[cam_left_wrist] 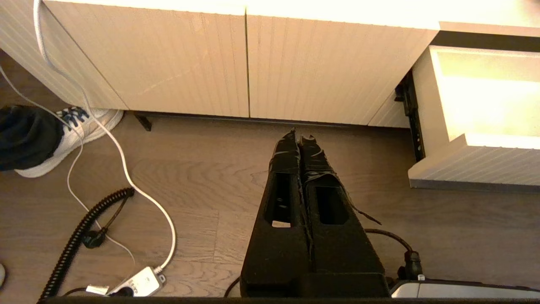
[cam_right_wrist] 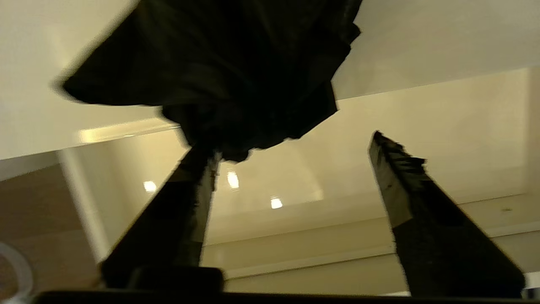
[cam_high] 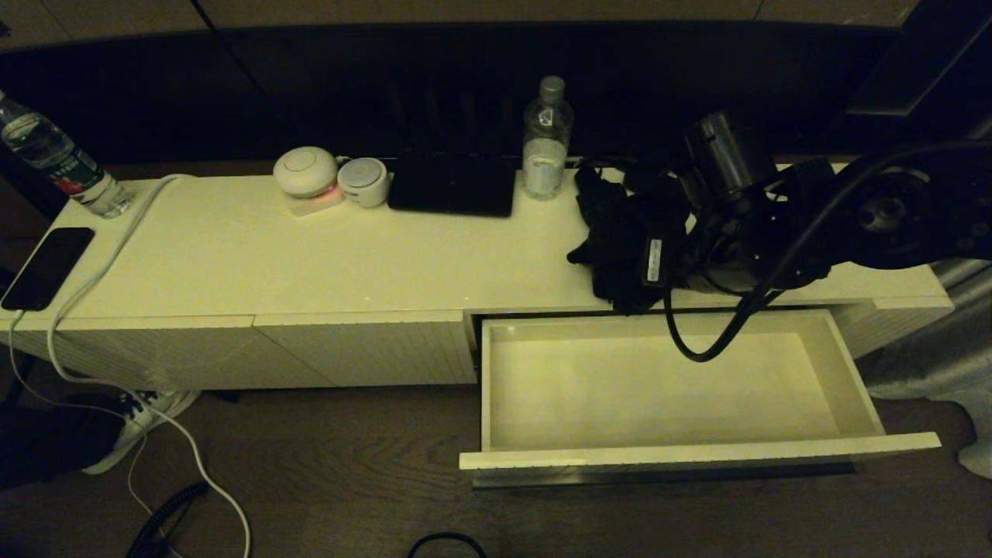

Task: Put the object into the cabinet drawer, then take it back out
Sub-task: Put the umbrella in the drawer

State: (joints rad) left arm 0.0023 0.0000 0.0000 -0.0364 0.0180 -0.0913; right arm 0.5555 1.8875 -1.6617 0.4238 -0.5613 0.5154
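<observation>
The black fabric garment (cam_high: 620, 225) lies bunched on the cabinet top at the right, its front edge hanging slightly over the open drawer (cam_high: 697, 453). The drawer is pulled out and holds nothing. My right gripper (cam_right_wrist: 291, 145) is open, just in front of the garment (cam_right_wrist: 236, 63) and above the drawer's inside (cam_right_wrist: 295, 185). One of its fingertips (cam_right_wrist: 202, 169) meets the garment's hanging edge; the other stands clear. In the head view the right wrist hides those fingers. My left gripper (cam_left_wrist: 298, 137) is shut on nothing, well above the wooden floor, left of the drawer front (cam_left_wrist: 472, 164).
On the cabinet top stand a water bottle (cam_high: 546, 139), a flat black device (cam_high: 452, 184), two round white gadgets (cam_high: 306, 172), another bottle (cam_high: 54, 159) and a phone (cam_high: 48, 266) with a white cable. A shoe (cam_left_wrist: 63, 135) and cables lie on the floor.
</observation>
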